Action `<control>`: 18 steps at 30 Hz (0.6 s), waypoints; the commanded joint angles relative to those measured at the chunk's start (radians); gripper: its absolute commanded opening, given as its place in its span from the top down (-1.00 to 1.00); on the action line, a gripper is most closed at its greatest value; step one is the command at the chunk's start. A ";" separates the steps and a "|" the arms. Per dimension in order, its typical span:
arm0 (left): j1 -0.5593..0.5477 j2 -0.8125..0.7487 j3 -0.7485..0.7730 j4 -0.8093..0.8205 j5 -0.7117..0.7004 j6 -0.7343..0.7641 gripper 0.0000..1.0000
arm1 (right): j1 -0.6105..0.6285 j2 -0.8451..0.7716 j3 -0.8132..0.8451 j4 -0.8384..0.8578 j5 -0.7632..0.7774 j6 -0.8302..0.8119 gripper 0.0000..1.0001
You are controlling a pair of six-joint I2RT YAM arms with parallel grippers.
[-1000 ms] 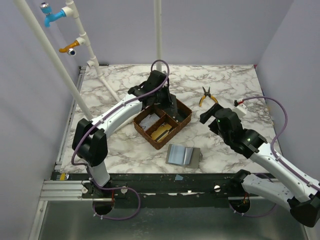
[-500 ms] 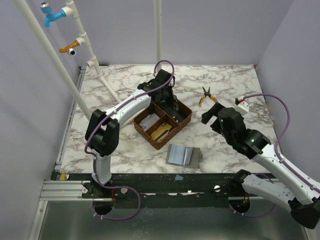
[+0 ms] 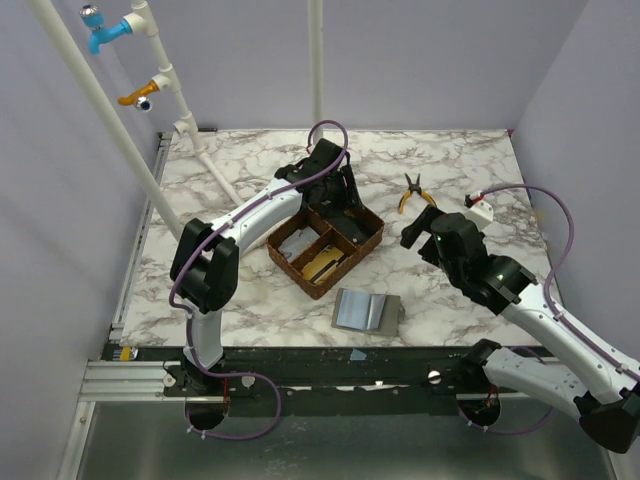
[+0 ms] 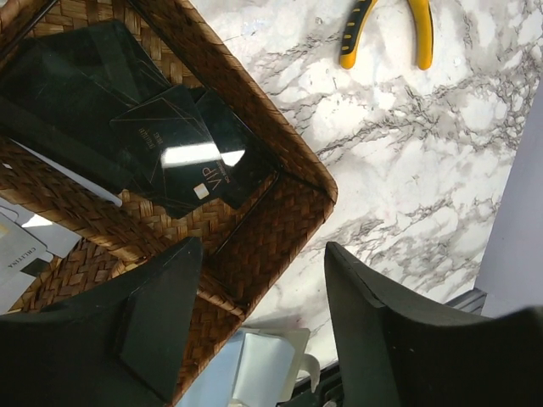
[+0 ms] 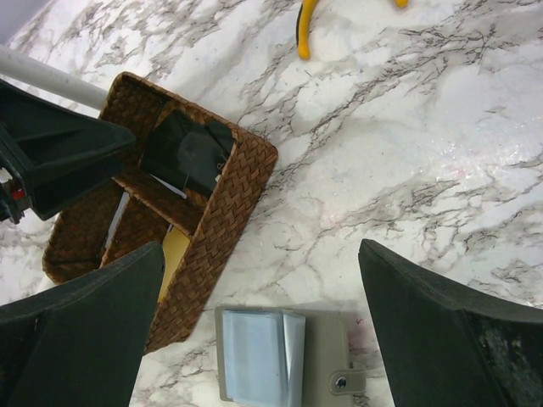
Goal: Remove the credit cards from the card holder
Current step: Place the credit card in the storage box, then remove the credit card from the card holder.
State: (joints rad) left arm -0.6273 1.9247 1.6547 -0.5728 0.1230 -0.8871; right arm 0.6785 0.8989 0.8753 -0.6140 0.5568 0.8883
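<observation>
Table (image 3: 480, 165): marble; I see card holder (image 3: 366, 310) lying open.
Left tool (image 4: 260, 254): spread above tray (image 4: 254, 102).
Right tool (image 5: 261, 250): spread, empty.

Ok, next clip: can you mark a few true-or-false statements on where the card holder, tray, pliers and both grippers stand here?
1. The card holder lies open on the table, outside the woven tray. True.
2. The right gripper holds a card. False: it is open and empty.
3. Dark cards lie in the tray compartment under the left gripper. True.
4. The pliers lie in the tray. False: they lie on the table beside it.
</observation>
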 commanded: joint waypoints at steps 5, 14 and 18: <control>0.005 -0.094 -0.042 -0.019 0.006 0.031 -0.27 | -0.001 0.038 0.037 0.009 0.007 -0.011 -1.00; 0.005 -0.238 -0.164 -0.073 -0.003 0.047 -0.34 | -0.002 0.100 0.088 0.011 -0.025 -0.074 -1.00; 0.000 -0.329 -0.255 -0.077 -0.022 0.054 -0.35 | -0.001 0.185 0.140 -0.085 -0.032 -0.058 -1.00</control>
State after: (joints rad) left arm -0.6273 1.7061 1.4799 -0.6121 0.1238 -0.8558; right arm 0.6785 1.0122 0.9543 -0.6113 0.5381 0.8444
